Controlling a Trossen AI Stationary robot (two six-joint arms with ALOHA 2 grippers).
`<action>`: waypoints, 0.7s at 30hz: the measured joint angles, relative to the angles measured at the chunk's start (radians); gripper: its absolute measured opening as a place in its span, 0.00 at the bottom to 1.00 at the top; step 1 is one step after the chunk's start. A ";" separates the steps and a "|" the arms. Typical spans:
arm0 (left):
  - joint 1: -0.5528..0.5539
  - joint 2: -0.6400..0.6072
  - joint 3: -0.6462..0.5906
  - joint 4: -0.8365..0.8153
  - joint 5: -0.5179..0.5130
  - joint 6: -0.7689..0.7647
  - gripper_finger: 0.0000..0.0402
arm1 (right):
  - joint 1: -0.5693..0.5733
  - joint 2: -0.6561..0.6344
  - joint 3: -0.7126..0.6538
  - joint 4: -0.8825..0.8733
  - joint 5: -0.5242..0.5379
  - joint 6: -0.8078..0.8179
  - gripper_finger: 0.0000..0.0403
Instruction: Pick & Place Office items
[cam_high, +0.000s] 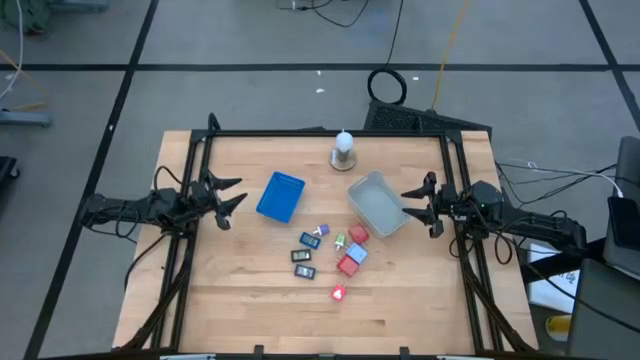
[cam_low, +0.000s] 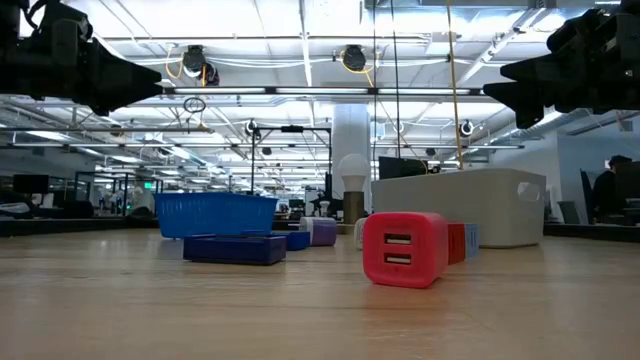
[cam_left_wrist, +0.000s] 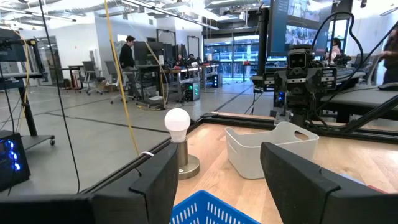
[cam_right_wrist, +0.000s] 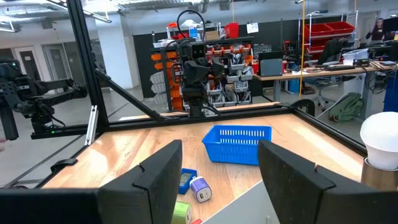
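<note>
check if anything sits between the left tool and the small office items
Yes: the blue basket sits on the table between the left tool and the cluster of office items. The left tool is open and empty at the table's left edge.

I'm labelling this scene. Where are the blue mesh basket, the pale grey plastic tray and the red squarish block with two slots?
blue mesh basket (cam_high: 280, 196), high view, its inside floor
pale grey plastic tray (cam_high: 372, 184), high view, its rim
red squarish block with two slots (cam_low: 403, 249), low view, its slotted front face
</note>
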 joint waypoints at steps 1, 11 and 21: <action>0.000 0.000 0.000 0.000 0.000 0.000 0.57 | 0.000 0.000 0.000 0.000 0.000 0.000 0.50; 0.000 0.000 0.000 0.000 0.000 0.000 0.57 | 0.000 0.000 0.000 0.000 0.000 0.000 0.50; 0.000 0.000 0.000 0.000 0.000 0.000 0.57 | 0.000 0.000 0.000 0.000 0.001 -0.058 0.50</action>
